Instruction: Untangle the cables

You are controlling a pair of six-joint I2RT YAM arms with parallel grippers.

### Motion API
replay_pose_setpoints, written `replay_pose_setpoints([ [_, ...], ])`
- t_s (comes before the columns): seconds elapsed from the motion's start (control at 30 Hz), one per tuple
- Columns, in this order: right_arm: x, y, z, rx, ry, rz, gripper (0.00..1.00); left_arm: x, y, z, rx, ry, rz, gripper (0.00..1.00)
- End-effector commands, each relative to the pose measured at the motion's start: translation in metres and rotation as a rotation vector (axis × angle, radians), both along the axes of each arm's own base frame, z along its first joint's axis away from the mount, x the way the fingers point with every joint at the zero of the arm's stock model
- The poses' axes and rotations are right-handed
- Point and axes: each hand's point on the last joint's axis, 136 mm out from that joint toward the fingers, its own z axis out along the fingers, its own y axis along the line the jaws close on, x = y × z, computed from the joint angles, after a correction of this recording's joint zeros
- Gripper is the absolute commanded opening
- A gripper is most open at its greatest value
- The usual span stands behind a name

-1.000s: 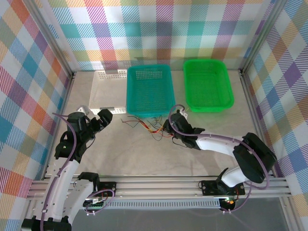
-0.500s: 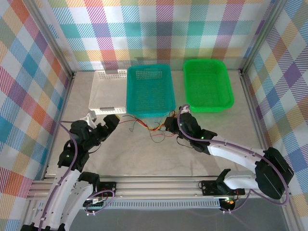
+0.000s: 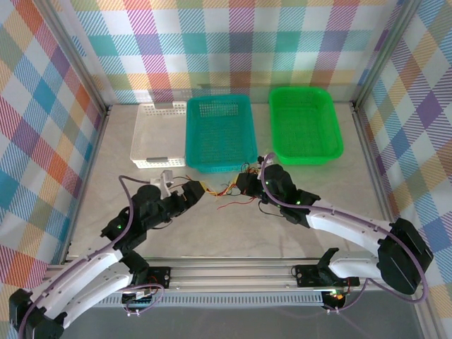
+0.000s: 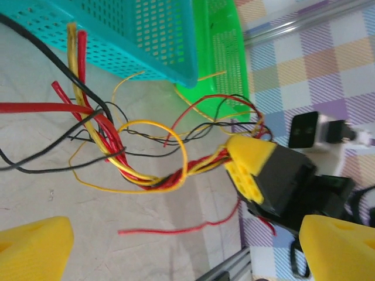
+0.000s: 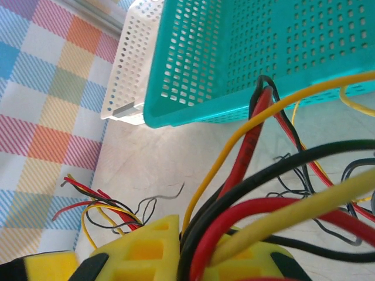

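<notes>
Overhead, plaid walls (image 3: pixel 233 42) enclose a beige table (image 3: pixel 212 229) carrying a white basket (image 3: pixel 157 138), teal basket (image 3: pixel 220 134) and green basket (image 3: pixel 304 134). The cables (image 3: pixel 222 189) lie tangled just before the teal basket, pinched by the right gripper (image 3: pixel 247 182). Beside them the left gripper (image 3: pixel 193 192) hovers, fingers spread.

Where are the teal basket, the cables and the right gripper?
teal basket (image 3: pixel 220 134), top external view, on its perforated floor.
cables (image 4: pixel 146 175), left wrist view, on the twisted red-yellow stretch.
right gripper (image 4: pixel 237 161), left wrist view, at its yellow fingertips, shut on the cables.
</notes>
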Motion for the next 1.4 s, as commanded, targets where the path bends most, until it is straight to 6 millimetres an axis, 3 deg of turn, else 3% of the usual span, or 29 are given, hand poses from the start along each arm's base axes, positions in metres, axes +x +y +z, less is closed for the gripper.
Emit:
replay_pose_setpoints([
  [0.0,-0.004,0.012,0.05,0.109,-0.101,0.051,0.0,0.009,-0.013,0.006,0.026,-0.037,0.018,0.98],
  [0.1,-0.007,0.009,0.056,0.116,-0.115,0.057,0.0,0.012,-0.019,0.003,0.108,-0.04,0.018,0.97],
  [0.4,-0.018,0.005,0.063,0.14,-0.126,0.084,0.0,0.023,-0.003,0.007,0.121,-0.06,0.157,0.9],
  [0.6,-0.018,-0.004,0.063,0.131,-0.133,0.052,0.0,0.012,0.009,0.005,0.045,-0.064,0.211,0.85],
  [0.83,-0.017,-0.007,0.064,0.131,-0.126,0.035,0.0,-0.005,0.008,0.016,-0.015,-0.134,0.206,0.83],
  [0.97,-0.017,-0.008,0.065,0.133,-0.124,0.031,0.0,-0.011,0.006,0.011,-0.019,-0.132,0.197,0.8],
  [1.17,-0.018,-0.01,0.064,0.13,-0.12,0.022,0.0,-0.015,0.014,0.029,-0.01,-0.209,0.206,0.79],
  [1.37,-0.021,-0.003,0.073,0.175,-0.114,0.052,0.0,-0.013,-0.002,0.012,0.048,-0.169,0.158,0.79],
])
